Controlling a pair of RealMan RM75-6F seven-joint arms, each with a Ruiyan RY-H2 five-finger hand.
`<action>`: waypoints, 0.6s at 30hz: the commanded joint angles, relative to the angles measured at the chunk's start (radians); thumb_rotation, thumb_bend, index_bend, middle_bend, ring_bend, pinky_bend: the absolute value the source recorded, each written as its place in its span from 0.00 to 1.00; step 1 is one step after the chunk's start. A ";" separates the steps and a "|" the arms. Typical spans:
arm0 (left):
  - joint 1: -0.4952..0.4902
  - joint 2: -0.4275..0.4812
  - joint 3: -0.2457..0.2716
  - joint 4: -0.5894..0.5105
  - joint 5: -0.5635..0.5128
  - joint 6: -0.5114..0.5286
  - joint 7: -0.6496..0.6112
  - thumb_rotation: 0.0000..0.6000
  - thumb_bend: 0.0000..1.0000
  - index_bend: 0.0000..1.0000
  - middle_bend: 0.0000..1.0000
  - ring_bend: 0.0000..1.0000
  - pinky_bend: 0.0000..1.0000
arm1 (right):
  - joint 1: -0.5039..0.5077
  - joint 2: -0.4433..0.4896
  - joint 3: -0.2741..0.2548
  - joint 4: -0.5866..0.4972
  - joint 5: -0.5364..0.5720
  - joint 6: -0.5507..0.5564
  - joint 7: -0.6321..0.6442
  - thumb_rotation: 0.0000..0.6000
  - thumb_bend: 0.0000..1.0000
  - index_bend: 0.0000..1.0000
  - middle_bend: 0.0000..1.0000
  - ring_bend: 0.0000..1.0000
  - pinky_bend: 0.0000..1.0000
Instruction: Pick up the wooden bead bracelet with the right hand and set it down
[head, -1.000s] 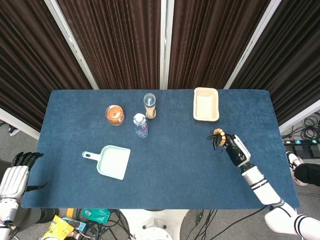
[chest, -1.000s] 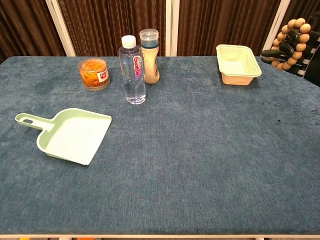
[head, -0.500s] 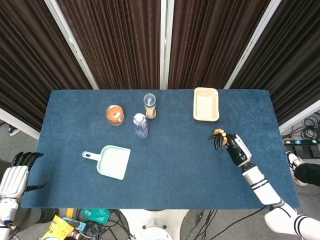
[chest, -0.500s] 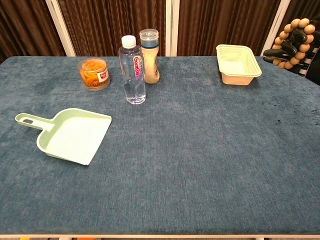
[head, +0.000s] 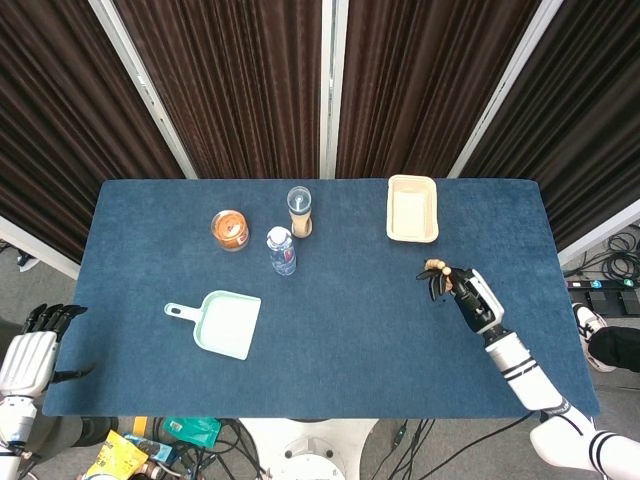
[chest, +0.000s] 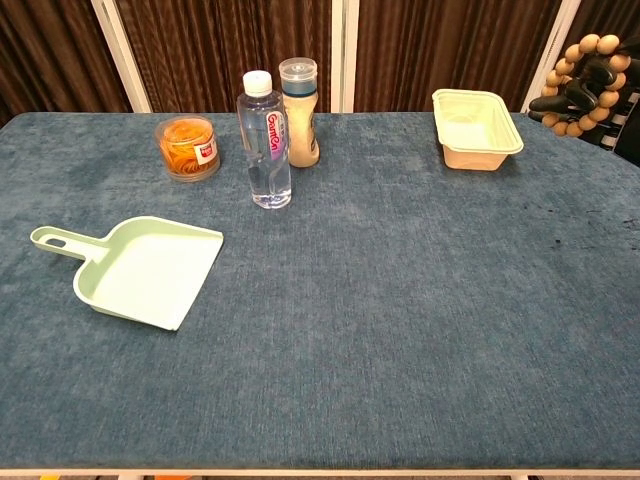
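My right hand (head: 462, 290) hovers above the blue table's right side and holds the wooden bead bracelet (head: 435, 268) in its black fingers. In the chest view the bracelet (chest: 566, 72) hangs as a ring of tan beads at the upper right edge, lifted off the cloth, with the right hand (chest: 590, 82) through it. My left hand (head: 32, 345) stays off the table's left front corner, fingers apart and holding nothing.
A cream tray (head: 412, 208) stands at the back right. A water bottle (head: 281, 250), a capped jar (head: 300, 210) and an orange-filled jar (head: 229, 229) cluster at the back centre-left. A mint dustpan (head: 222, 322) lies front left.
The right hand has drifted slightly right and toward the front with the bracelet still held. The left hand has not moved.
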 joint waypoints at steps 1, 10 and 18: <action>0.001 0.000 0.001 0.000 0.002 0.001 -0.002 1.00 0.00 0.19 0.16 0.09 0.06 | 0.001 0.000 -0.001 0.001 -0.003 0.002 -0.002 0.55 0.98 0.63 0.63 0.33 0.04; -0.001 -0.003 0.001 0.005 0.002 -0.001 -0.004 1.00 0.00 0.19 0.16 0.09 0.06 | 0.001 0.000 -0.006 0.006 -0.014 0.014 0.010 0.55 1.00 0.59 0.60 0.31 0.04; -0.001 -0.003 0.000 0.005 0.002 0.000 -0.005 1.00 0.00 0.19 0.16 0.09 0.06 | 0.003 0.002 -0.012 0.011 -0.022 0.019 0.016 0.53 1.00 0.55 0.57 0.29 0.04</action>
